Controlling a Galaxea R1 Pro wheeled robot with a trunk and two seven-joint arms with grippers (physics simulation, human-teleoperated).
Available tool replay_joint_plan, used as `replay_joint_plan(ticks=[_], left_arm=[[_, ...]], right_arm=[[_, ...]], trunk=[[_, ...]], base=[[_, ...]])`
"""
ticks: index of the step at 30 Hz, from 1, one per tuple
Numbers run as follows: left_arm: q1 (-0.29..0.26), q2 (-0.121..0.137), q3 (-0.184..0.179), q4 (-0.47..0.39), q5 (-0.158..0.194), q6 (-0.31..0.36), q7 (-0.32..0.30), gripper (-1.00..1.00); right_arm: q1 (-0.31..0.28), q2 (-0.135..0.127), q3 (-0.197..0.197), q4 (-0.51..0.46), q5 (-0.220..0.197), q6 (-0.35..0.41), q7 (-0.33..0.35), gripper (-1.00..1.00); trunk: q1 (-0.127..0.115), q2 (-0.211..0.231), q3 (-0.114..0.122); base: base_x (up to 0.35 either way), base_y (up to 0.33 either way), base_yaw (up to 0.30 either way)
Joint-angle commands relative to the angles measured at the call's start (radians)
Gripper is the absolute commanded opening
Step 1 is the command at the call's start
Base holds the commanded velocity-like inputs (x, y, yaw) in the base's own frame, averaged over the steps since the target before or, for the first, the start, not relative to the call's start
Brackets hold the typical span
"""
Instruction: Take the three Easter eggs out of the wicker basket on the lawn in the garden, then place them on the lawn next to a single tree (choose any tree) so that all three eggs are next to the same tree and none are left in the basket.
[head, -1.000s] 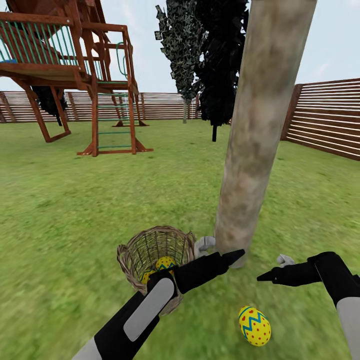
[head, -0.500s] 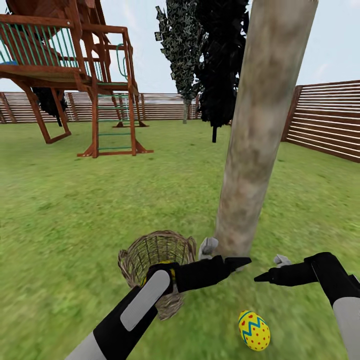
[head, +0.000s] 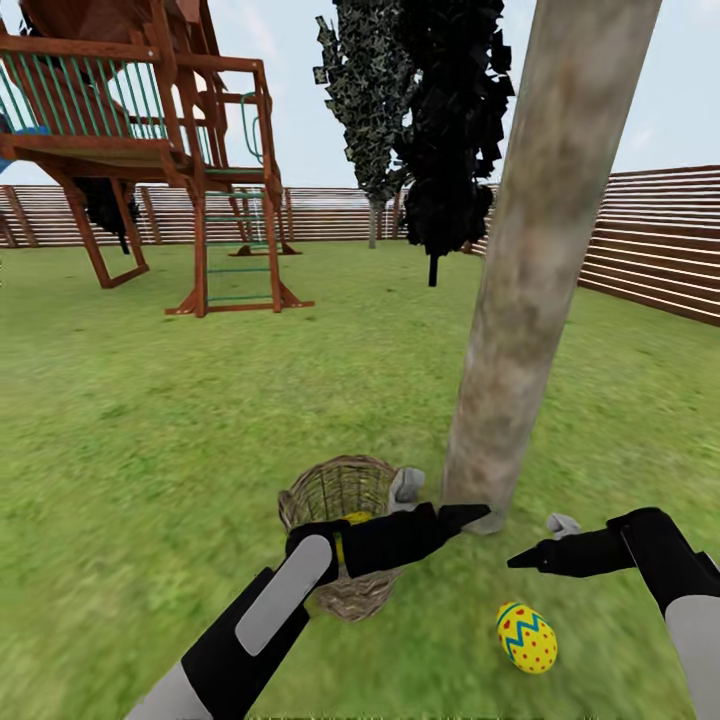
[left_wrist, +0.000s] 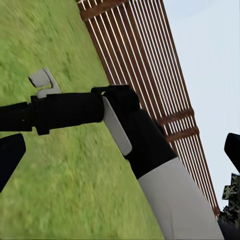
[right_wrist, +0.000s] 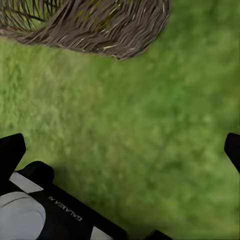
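From your head camera, you see the wicker basket (head: 340, 500) sitting on the lawn (head: 150, 450), just beside the foot of the tree (head: 520, 330). A bit of yellow egg (head: 358, 519) peeks out inside the basket, behind your left arm. Another Easter egg (head: 527, 637) lies on the grass near the tree, apart from the basket. Your left gripper (head: 440, 505) reaches past the basket's right side, in front of the trunk's foot, with its fingers spread and nothing in them. Your right gripper (head: 540, 540) hangs above the grass by the trunk, also spread and empty. A play set (head: 150, 150) and a slat fence (head: 640, 240) stand far behind.

From your left wrist camera, you see your right arm (left_wrist: 125, 130) over the grass, with the fence (left_wrist: 145, 65) behind it.

From your right wrist camera, you see the basket's woven side (right_wrist: 90, 22) on the grass, and your fingertips (right_wrist: 11, 150) wide apart
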Motion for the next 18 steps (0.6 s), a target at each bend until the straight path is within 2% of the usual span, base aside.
replay_joint_plan(ticks=[1, 4, 8, 18], left_arm=[[-0.001, 0.000, 0.003, 0.000, 0.000, 0.003, -0.003, 1.00], [-0.001, 0.002, 0.005, 0.000, 0.000, 0.003, -0.003, 1.00], [-0.001, 0.027, 0.005, -0.006, -0.001, -0.006, -0.014, 1.00], [0.000, 0.036, 0.004, -0.001, -0.002, -0.014, -0.061, 1.00]], right_arm=[[-0.001, 0.001, -0.005, -0.001, 0.011, 0.008, 0.009, 1.00], [-0.001, 0.000, -0.006, -0.001, 0.011, 0.008, 0.009, 1.00], [-0.001, 0.000, -0.006, 0.000, 0.011, 0.008, 0.009, 1.00], [-0.001, -0.001, -0.006, 0.000, 0.011, 0.007, 0.009, 1.00]], trunk=[[-0.004, 0.007, 0.002], [-0.016, 0.028, 0.012], [-0.031, 0.056, 0.028], [-0.035, 0.063, 0.040]], base=[[-0.185, 0.250, 0.000], [-0.185, 0.250, -0.065], [-0.119, 0.212, -0.215], [-0.009, 0.021, -0.249]])
